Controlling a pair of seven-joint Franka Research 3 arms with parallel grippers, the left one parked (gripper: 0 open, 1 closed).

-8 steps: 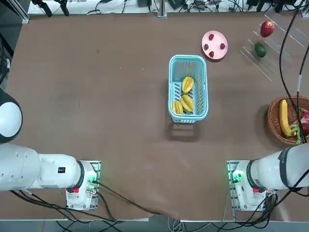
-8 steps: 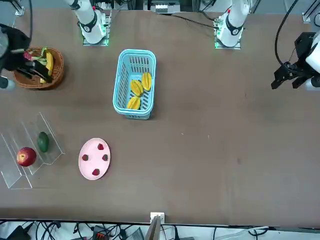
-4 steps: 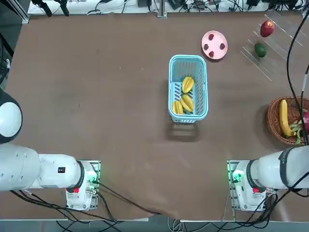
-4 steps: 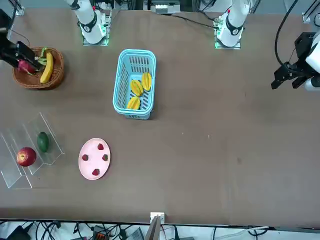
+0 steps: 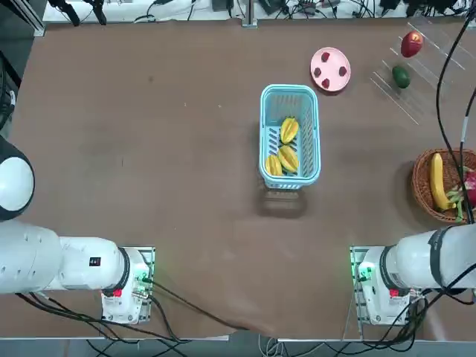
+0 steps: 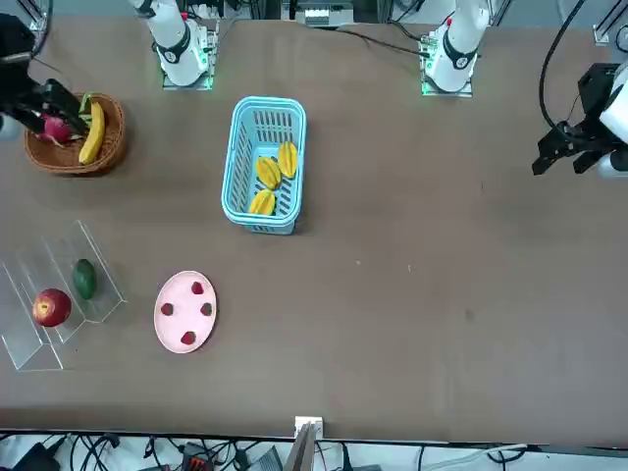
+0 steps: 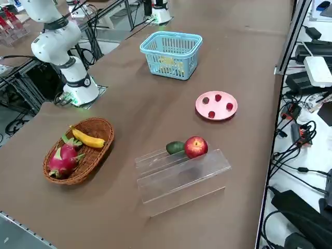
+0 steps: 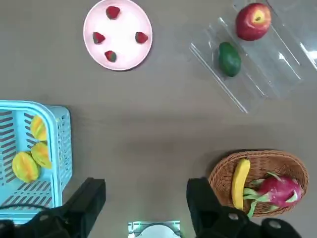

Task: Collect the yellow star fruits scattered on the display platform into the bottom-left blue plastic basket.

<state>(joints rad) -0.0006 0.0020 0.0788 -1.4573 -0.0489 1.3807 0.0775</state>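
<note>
All three yellow star fruits (image 5: 285,149) lie inside the blue plastic basket (image 5: 290,94), which stands mid-table; in the top view one sits toward the far end and two lie side by side nearer my base. The display platform (image 7: 179,174), clear acrylic and hard to pick out against the brown table, carries only a red apple (image 7: 196,147) and a green fruit (image 7: 175,147); I see no yellow on it in any view. By my reading the collecting is done and nothing is left to fetch, unless a fruit lies somewhere the cameras miss. My right gripper (image 8: 146,203) hangs high over the table's right side, near the wicker basket (image 8: 261,173), with the fingers spread wide and nothing between them. In the front view only a dark part of it shows at the left edge by that basket (image 6: 18,83), partly cut off, so its exact place there is hard to judge. The wicker basket holds a banana (image 5: 438,181) and a pink dragon fruit (image 7: 63,158); the pink plate (image 5: 330,68) with small red pieces stands apart, beyond the blue basket. From the side, the basket's slotted wall screens the star fruits, so only yellow glimpses show through. The platform's edges run out of the top view at the right, so I cannot see its full extent there.
</note>
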